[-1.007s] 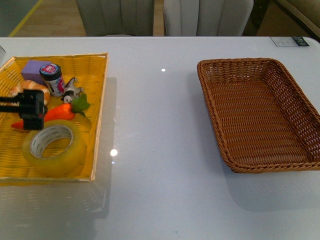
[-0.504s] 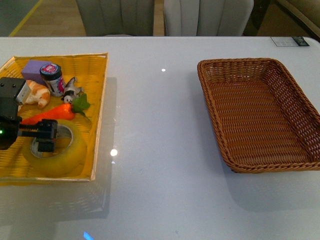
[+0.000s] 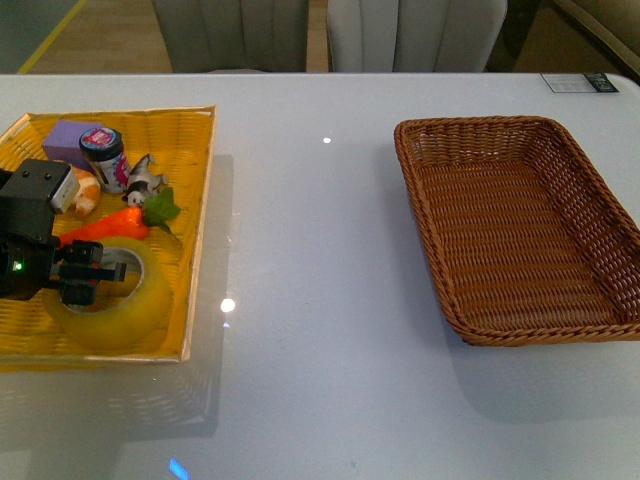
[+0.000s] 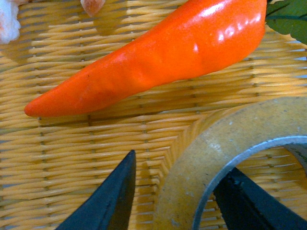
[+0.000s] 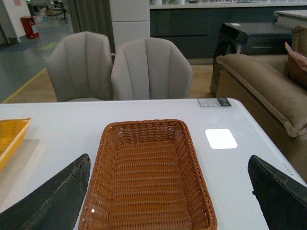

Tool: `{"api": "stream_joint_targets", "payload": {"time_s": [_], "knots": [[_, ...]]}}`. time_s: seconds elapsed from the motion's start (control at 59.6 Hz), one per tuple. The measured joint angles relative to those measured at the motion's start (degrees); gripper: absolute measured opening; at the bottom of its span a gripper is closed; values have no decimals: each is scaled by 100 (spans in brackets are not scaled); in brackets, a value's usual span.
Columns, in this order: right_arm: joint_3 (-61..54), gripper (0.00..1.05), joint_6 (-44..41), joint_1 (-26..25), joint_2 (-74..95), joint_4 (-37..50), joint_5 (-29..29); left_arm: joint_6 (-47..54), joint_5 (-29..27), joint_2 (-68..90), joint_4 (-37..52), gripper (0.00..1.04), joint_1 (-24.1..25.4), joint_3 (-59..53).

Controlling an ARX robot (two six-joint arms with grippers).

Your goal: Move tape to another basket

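Left hand (image 3: 85,275) has dropped astride the tape (image 3: 135,305) in the yellow tray (image 3: 196,190)

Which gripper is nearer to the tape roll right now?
Left. The left gripper straddles the wall of the tape, one finger inside the core, one outside. The right gripper hangs open facing the brown basket, well away.

The pincer (image 4: 180,165) straddles the tape (image 4: 225,139) wall.

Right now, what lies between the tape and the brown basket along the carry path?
In the front view, from the tape to the basket there is only the yellow tray's rim, then bare white table.
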Motion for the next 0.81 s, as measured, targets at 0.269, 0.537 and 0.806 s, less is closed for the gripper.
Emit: {"api": "stream_joint_targets", "payload": {"time_s": [0.269,0.537,0.806], "knots": [[0,96,0,0,0,0,-2,-393,173,-490,-122,16,-7,-243],[0,96,0,0,0,0,0,-927,435,-1991,-498,16,-118,-457],[0,96,0,0,0,0,0,-1666,439,-3047,-1198,16,-1014,-205]]}}
